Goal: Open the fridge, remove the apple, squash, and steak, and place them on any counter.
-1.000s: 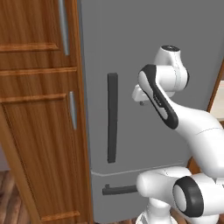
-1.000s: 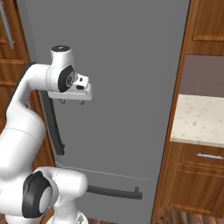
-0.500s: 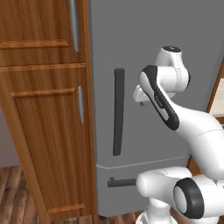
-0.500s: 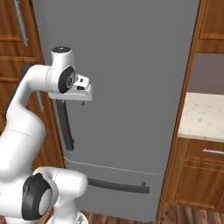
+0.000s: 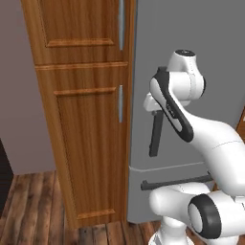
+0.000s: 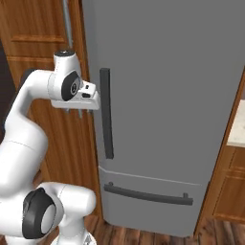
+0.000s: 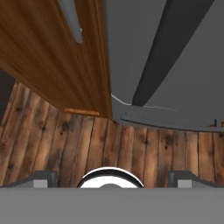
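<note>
The grey fridge (image 6: 162,95) stands shut, with its dark vertical bar handle (image 6: 106,115) on the left side of the door. A lower drawer with a horizontal handle (image 6: 148,195) sits beneath the door. My gripper (image 6: 79,111) hangs just left of the bar handle, near its upper part, pointing down at the floor. It is apart from the handle. In the hand view the fingertips (image 7: 41,177) stand wide apart with nothing between them, so the gripper (image 7: 113,177) is open. The apple, squash and steak are hidden behind the closed door. A strip of the pale counter (image 6: 239,131) shows at the far right.
A tall brown wooden cabinet (image 5: 86,119) with silver handles stands flush against the fridge's left side. A wood plank floor (image 7: 87,144) lies below. More wooden cabinetry (image 6: 232,191) sits under the counter to the right of the fridge.
The whole picture has shifted: the base has driven, so the fridge and cabinet now sit further right in both base views. The arm keeps its pose and the gripper stays open.
</note>
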Controlling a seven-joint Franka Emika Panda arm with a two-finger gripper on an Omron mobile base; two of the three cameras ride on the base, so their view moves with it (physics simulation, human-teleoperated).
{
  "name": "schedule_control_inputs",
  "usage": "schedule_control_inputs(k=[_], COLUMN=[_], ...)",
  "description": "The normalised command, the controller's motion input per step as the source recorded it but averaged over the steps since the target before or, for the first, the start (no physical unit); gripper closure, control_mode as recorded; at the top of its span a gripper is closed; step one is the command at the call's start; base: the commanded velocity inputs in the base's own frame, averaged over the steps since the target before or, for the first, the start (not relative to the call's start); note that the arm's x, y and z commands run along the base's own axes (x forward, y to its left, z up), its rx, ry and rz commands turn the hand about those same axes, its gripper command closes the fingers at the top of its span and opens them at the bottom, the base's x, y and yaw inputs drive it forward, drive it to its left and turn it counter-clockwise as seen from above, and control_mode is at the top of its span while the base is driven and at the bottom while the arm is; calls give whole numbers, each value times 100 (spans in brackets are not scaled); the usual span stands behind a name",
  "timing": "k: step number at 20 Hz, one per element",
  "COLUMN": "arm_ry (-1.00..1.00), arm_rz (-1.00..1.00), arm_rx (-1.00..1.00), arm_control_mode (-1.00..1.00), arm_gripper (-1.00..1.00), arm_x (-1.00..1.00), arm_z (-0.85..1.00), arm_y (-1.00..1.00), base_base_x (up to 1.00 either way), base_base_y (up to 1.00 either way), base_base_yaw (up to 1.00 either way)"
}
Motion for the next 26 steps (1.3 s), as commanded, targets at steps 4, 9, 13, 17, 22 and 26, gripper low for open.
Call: schedule_control_inputs(k=[4, 9, 13, 17, 22, 26], arm_ry=[0, 0, 0, 0, 0, 0], arm_rz=[0, 0, 0, 0, 0, 0], arm_rx=[0, 0, 0, 0, 0, 0], arm_control_mode=[100, 100, 100, 100, 100, 100], arm_gripper=[-100, -100, -100, -100, -100, -100], arm_x=[0, 0, 0, 0, 0, 0], arm_z=[0, 0, 0, 0, 0, 0], arm_y=[0, 0, 0, 0, 0, 0], base_base_x=[-23, -47, -66, -21, 0, 0], base_base_y=[0, -2, -3, 0, 0, 0], base_base_yaw=[0, 0, -3, -1, 0, 0])
